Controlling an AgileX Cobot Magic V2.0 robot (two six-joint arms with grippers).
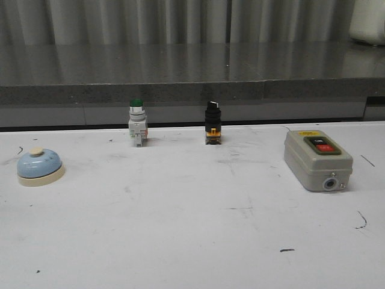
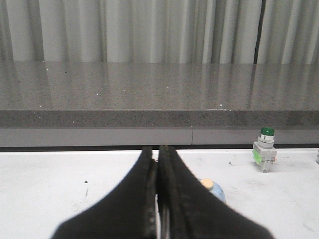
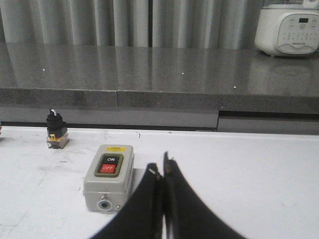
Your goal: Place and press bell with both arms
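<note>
The light-blue bell [image 1: 40,166] with cream base and cream button stands on the white table at the far left. In the left wrist view it [image 2: 215,189] peeks out just past the right finger. My left gripper [image 2: 158,152] is shut and empty, above the table short of the bell. My right gripper [image 3: 160,169] is shut and empty, beside the grey switch box. Neither arm shows in the front view.
A grey ON/OFF switch box [image 1: 317,159] sits at the right, also in the right wrist view [image 3: 109,175]. A green-capped pushbutton [image 1: 137,123] and a black selector switch [image 1: 212,123] stand at the back. A grey stone ledge [image 1: 180,72] runs behind the table. A white appliance [image 3: 288,27] stands on it.
</note>
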